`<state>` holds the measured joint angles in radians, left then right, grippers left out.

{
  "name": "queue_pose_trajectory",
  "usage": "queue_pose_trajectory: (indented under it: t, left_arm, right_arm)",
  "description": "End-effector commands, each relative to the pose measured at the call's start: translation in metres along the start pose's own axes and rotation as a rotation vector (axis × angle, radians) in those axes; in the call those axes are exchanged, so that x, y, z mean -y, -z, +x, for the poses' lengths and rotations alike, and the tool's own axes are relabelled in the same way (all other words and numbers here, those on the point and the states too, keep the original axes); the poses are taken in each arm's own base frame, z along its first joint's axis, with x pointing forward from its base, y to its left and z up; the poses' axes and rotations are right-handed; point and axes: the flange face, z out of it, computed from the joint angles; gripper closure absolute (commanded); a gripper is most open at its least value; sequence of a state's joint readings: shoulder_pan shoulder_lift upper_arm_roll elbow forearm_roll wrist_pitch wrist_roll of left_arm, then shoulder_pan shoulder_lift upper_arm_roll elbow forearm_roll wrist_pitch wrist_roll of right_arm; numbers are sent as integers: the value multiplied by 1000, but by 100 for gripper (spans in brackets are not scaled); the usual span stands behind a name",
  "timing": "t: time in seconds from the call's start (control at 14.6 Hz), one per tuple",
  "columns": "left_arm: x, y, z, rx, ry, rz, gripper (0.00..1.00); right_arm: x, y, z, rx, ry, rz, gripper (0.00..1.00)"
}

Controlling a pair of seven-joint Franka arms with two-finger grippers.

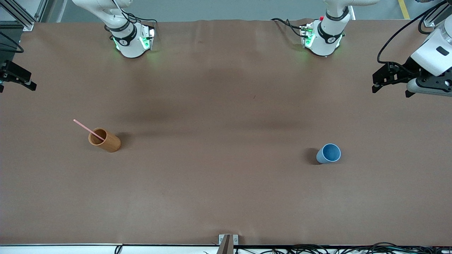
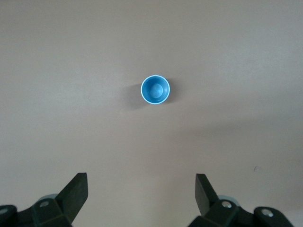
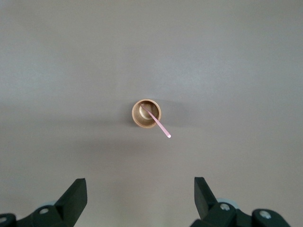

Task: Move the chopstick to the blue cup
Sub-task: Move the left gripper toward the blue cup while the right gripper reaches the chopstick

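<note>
The pale pink chopstick (image 1: 86, 128) (image 3: 160, 126) stands leaning in an orange-brown cup (image 1: 106, 140) (image 3: 146, 113) toward the right arm's end of the table. The blue cup (image 1: 329, 153) (image 2: 155, 89) stands upright and empty toward the left arm's end. My left gripper (image 1: 388, 86) (image 2: 141, 177) hangs high over the table's edge at its own end, open and holding nothing, looking down at the blue cup. My right gripper (image 1: 19, 79) (image 3: 140, 180) hangs high at the other end, open and empty, looking down at the orange-brown cup.
A brown cover (image 1: 226, 183) spans the whole table. The two arm bases (image 1: 132, 40) (image 1: 323, 38) stand along the edge farthest from the front camera. A small metal bracket (image 1: 228, 240) and cables lie at the nearest edge.
</note>
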<state>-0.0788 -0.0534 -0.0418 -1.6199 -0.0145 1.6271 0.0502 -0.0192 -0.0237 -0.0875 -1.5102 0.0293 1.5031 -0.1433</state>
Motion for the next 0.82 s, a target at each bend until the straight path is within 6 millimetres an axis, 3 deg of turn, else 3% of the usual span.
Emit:
queue_pose_trajectory:
  t: [0.0, 0.48, 0.68, 0.75]
  left_arm:
    - [-1, 7, 2, 4, 5, 2, 0]
    - [0, -2, 6, 21, 6, 3, 0]
    - [9, -46, 30, 50, 10, -21, 0]
    - [10, -72, 42, 67, 12, -39, 0]
  right_arm:
    - [-3, 4, -4, -12, -2, 14, 0]
    - [-3, 4, -4, -12, -2, 14, 0]
    - [-6, 2, -4, -9, -3, 14, 0]
    - [-11, 1, -4, -11, -10, 15, 0]
